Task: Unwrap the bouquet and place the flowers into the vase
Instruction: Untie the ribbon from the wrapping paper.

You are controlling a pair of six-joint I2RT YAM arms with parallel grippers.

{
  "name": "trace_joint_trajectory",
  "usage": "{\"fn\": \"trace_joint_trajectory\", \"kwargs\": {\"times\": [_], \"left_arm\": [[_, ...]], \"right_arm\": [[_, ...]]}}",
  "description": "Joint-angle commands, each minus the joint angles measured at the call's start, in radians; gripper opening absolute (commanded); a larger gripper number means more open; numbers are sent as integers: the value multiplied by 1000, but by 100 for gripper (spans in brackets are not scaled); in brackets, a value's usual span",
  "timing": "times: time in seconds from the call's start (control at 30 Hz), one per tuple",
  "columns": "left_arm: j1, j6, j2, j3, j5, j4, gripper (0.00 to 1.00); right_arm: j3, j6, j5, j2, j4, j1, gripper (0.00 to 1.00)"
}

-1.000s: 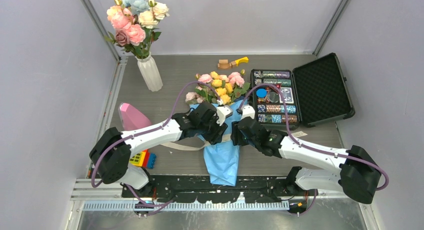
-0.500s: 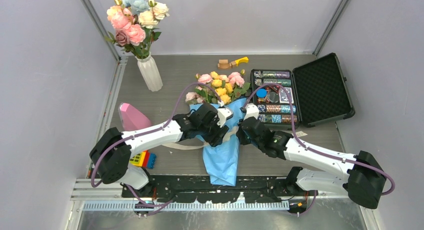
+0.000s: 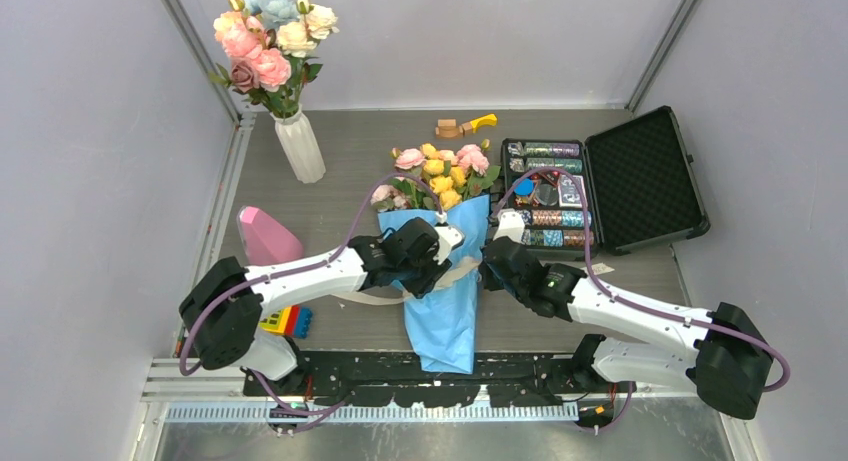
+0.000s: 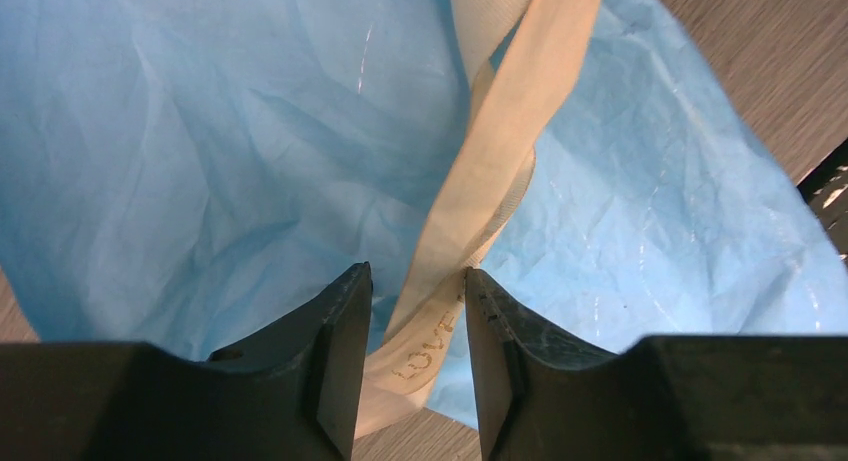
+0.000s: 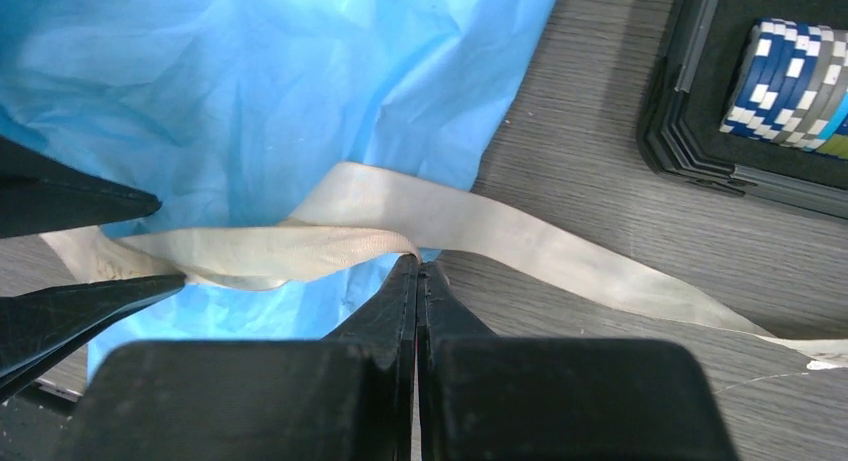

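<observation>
Ribbon (image 5: 330,243), right fingers (image 5: 417,293) pinching, left fingers (image 4: 338,366) astride

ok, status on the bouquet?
Left gripper open, cream ribbon between its jaws. Right gripper shut at the ribbon's fold. Yellow-and-pink bouquet in blue paper not yet unwrapped. Tall white ribbed vase already holds bigger blooms.

Plain pale-grey walls (image 3: 470,36) enclose a grey wood-grain bench (image 3: 370,141) at 9, 12 and 3 o'clock. Even light falls throughout.
</observation>
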Motion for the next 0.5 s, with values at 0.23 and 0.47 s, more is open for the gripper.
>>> {"fn": "trace_joint_trajectory", "kwargs": {"times": [0.23, 0.47], "left_arm": [[-21, -20, -94, -60, -109, -32, 36], [-24, -49, -141, -99, -163, -33, 21]], "right_arm": [[-23, 136, 132, -8, -24, -22, 0], [-59, 221, 114, 36, -24, -71, 0]]}}
